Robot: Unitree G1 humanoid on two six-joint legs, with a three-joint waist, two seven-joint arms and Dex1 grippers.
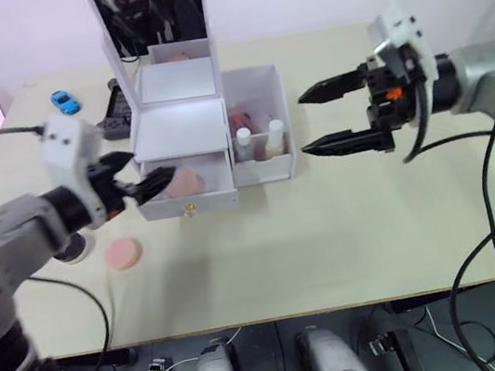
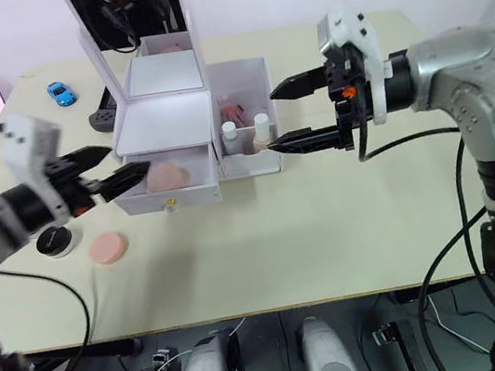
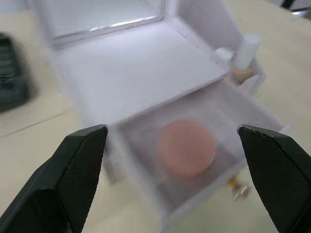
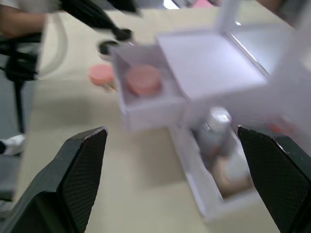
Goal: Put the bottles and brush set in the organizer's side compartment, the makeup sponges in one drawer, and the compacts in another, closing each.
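Left eye view: both hands, left hand (image 1: pixel 146 181) and right hand (image 1: pixel 338 115), hang spread and empty, 1 pink sponge (image 1: pixel 185 183) in the open drawer (image 1: pixel 189 195) at frame center, another sponge (image 1: pixel 123 253) on the tabletop (image 1: pixel 331 238) lower left.

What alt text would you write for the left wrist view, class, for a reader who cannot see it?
A pink makeup sponge lies in the open drawer of a white organizer, seen between the left gripper's two open black fingers. Two bottles stand in the side compartment beyond.

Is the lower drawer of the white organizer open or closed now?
Open. The lower drawer is pulled out from the organizer, and one pink sponge lies inside it.
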